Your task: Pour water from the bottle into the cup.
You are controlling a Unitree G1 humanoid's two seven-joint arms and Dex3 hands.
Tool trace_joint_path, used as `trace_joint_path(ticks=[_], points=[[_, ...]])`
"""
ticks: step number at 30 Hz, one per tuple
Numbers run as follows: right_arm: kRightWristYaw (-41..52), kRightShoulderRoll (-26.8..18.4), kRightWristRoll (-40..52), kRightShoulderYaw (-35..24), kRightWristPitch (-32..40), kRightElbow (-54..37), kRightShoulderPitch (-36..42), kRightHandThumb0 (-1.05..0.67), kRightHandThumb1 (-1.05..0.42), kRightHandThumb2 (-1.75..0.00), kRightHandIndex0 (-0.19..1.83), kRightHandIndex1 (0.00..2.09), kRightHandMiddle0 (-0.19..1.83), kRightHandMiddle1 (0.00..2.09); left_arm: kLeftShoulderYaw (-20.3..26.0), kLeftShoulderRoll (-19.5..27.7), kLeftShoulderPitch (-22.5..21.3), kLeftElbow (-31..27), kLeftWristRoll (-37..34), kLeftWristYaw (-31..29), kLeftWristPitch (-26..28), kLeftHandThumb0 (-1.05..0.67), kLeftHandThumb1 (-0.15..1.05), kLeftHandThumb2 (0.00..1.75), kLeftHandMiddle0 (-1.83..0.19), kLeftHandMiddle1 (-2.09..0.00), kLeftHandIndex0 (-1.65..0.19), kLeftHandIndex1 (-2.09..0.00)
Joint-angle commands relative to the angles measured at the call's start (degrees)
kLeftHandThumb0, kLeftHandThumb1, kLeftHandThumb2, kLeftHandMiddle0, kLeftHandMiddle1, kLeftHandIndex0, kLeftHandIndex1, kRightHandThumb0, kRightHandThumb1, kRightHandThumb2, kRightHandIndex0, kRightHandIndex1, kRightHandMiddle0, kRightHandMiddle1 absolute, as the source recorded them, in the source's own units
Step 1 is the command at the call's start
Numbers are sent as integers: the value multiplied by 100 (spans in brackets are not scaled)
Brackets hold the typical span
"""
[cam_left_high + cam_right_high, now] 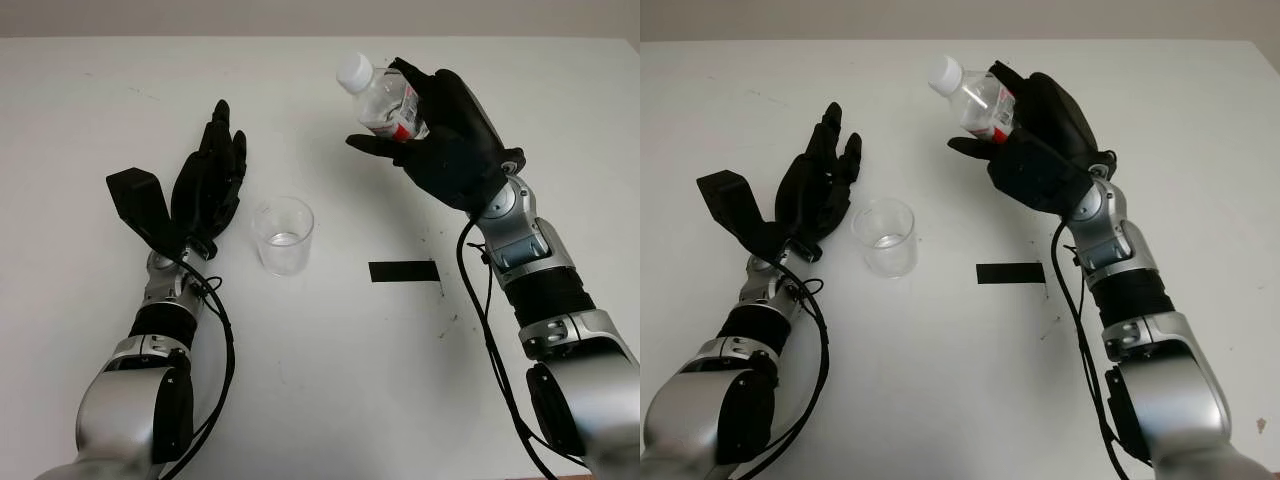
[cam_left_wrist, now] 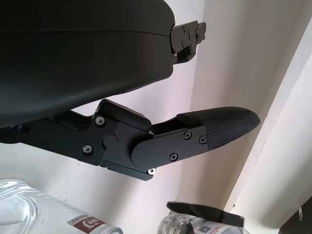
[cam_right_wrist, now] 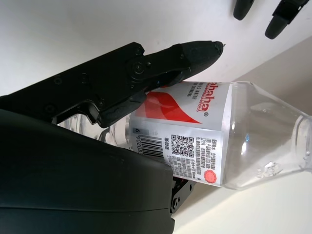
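A clear plastic bottle [image 1: 372, 92] with a red-and-white label [image 3: 190, 126] and a white cap [image 1: 353, 70] is held tilted above the table, cap pointing up and to the left. My right hand [image 1: 388, 108] is shut on it at the back centre, thumb under the label. A clear plastic cup [image 1: 283, 235] stands upright on the white table [image 1: 330, 380], to the lower left of the bottle. A little water seems to lie in its bottom. My left hand [image 1: 222, 140] is open just left of the cup, not touching it.
A strip of black tape [image 1: 403, 271] lies flat on the table right of the cup, left of my right forearm. The table's far edge [image 1: 200, 38] meets a wall at the back.
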Motion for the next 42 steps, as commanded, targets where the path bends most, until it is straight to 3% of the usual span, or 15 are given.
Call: trace_joint_path(ticks=[1,13,30,37,42], points=[[-180,9,-150,90,-126,19,-162,-38,-105,-25,154,209,131,209,-22,-18,71,-12,22,2,-57,-81,105,70,19,0,19,0],[-1215,-295,-1468,771,-587,317,-303,-40,-105,-30,151,209,120,209,-24,-49,145,-102,30,130,-50,-82,105,69,19,0,19,0],[-2281,-551,-2537,1376,-838,355,-390,-41,-105,-29,140,209,95,209,-54,-87,207,-165,45,218,-72,-83,105,70,19,0,19,0],[-2766,-619,-3059,1619,-765,210,-447,-44,-105,-36,131,209,77,209,-57,-103,210,-167,-1,195,-59,-82,105,69,19,0,19,0],[-3213,-633,-3515,1796,-569,129,-483,-46,-105,-28,130,209,71,209,-64,-97,196,-149,7,220,-58,-83,105,69,19,0,19,0]])
